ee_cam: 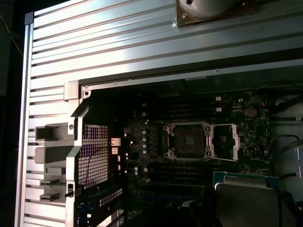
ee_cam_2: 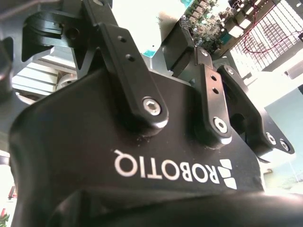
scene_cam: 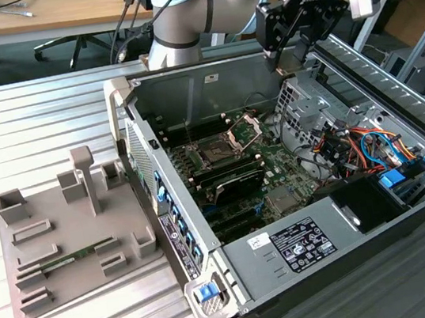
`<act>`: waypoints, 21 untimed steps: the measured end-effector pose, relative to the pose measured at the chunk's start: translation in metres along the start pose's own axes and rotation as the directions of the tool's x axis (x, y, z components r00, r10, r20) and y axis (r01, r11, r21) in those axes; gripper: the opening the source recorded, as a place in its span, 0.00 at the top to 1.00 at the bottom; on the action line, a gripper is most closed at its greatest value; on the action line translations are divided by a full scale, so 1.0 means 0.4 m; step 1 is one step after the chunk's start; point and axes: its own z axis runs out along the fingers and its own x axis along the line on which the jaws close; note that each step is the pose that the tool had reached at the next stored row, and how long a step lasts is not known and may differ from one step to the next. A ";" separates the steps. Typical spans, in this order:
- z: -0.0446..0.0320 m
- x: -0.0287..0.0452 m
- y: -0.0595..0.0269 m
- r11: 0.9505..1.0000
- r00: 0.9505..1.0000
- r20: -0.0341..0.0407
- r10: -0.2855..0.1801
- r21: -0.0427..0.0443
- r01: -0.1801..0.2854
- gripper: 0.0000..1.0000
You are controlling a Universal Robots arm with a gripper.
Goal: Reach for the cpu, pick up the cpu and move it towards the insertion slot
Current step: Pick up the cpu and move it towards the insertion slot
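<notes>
on the exterior view's left a grey holder tray (scene_cam: pixel 66 253) lies on the ribbed metal table (scene_cam: pixel 24 131), with a thin green memory stick (scene_cam: pixel 67 259) lying in one of its slots. just to its right the open computer case (scene_cam: pixel 238 275) lies on its side, motherboard facing up. near the middle of the board sits the slot (scene_cam: pixel 218 155), dark and square, its silver frame (scene_cam: pixel 245 131) hinged open beside it; long black memory slots (scene_cam: pixel 231 178) run just below it in that view. further right is a tangle of orange and blue cables (scene_cam: pixel 355 146).

above the far right corner of the case, the gripper (scene_cam: pixel 286 53) hangs from the arm (scene_cam: pixel 198 9), well clear of the board and up and to the right of the slot in the exterior view.

in the first wrist view the slot (ee_cam: pixel 189 140) lies open with its frame (ee_cam: pixel 226 142) folded aside, and the cpu (ee_cam: pixel 246 201) shows close to the camera, a pale metal square edged in green, dark gripper parts at its sides. the gripper looks closed on the cpu, holding it by its edges above the case.

in the second wrist view the black gripper body (ee_cam_2: pixel 142 175) and its finger links (ee_cam_2: pixel 137 80) are seen close up, with the board beyond them.
</notes>
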 end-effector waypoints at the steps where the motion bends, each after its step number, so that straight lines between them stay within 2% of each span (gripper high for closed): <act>1: 0.001 0.000 0.000 1.000 1.000 0.000 0.000 0.000 0.000 0.45; 21: 0.019 0.000 -0.001 1.000 1.000 0.000 0.000 0.000 0.000 0.45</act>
